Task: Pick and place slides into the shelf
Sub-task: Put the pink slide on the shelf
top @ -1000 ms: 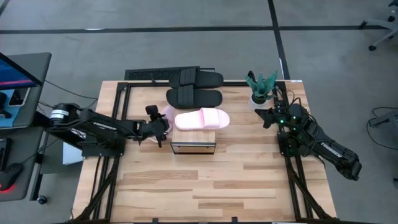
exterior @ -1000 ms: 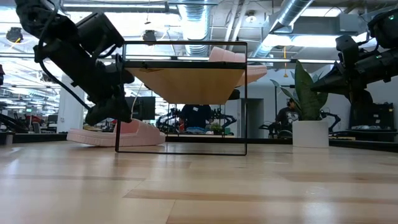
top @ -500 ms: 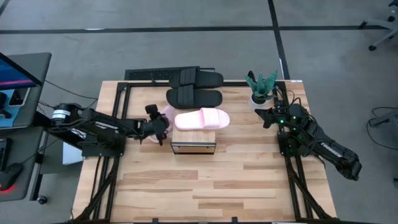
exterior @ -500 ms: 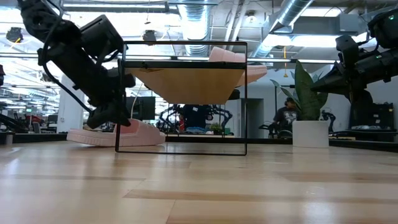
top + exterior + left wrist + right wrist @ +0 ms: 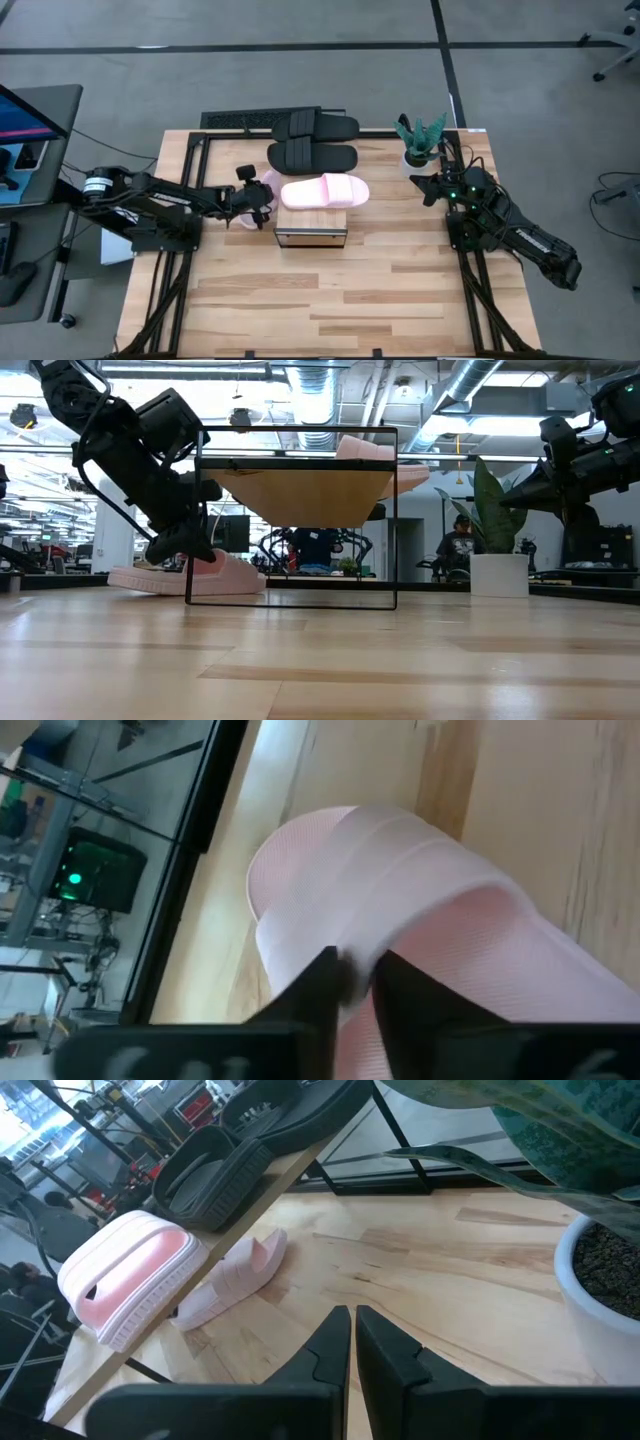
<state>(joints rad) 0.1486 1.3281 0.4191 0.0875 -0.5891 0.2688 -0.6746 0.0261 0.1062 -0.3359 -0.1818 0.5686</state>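
Left claw is low at the shelf's left end, fingers pinching the strap of a pink slide that lies on the bench; low view shows that slide flat on the wood, just left of the shelf frame. Second pink slide sits on the shelf top. Black pair is on the shelf top too, behind that pink slide. Right claw hangs idle near the potted plant at the far right corner, fingers pressed together, holding nothing.
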